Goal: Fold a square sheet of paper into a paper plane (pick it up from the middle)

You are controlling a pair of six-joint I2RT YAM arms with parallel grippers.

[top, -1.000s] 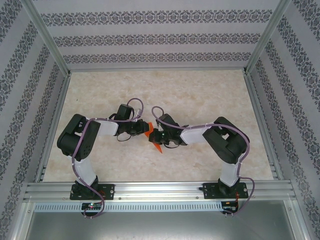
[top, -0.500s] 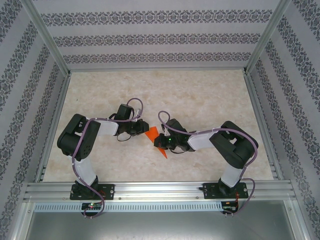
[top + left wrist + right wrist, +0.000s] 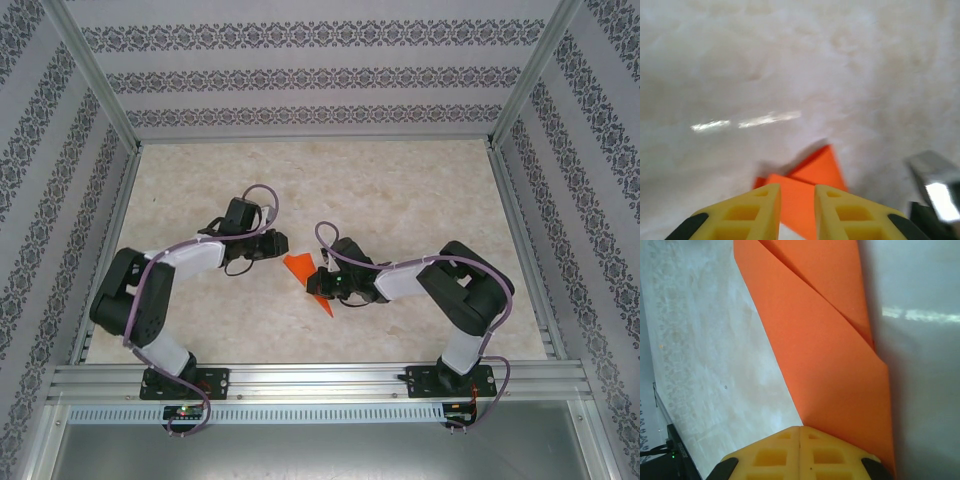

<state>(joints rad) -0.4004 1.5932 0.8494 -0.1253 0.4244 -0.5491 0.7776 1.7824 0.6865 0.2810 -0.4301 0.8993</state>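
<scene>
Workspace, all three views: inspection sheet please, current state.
Surface: pale marbled table, with glare streaks in the left wrist view.
Job's things: orange paper, folded into a narrow pointed shape with diagonal creases, between the two grippers.
Clutter: nothing seen.
Grippers: right gripper shut on the paper's edge; left gripper slightly open, paper just beyond its tips, contact unclear.
Cables: purple cables run along both arms, looping above each wrist.
Surroundings: patterned walls; aluminium rail at the near edge.
</scene>
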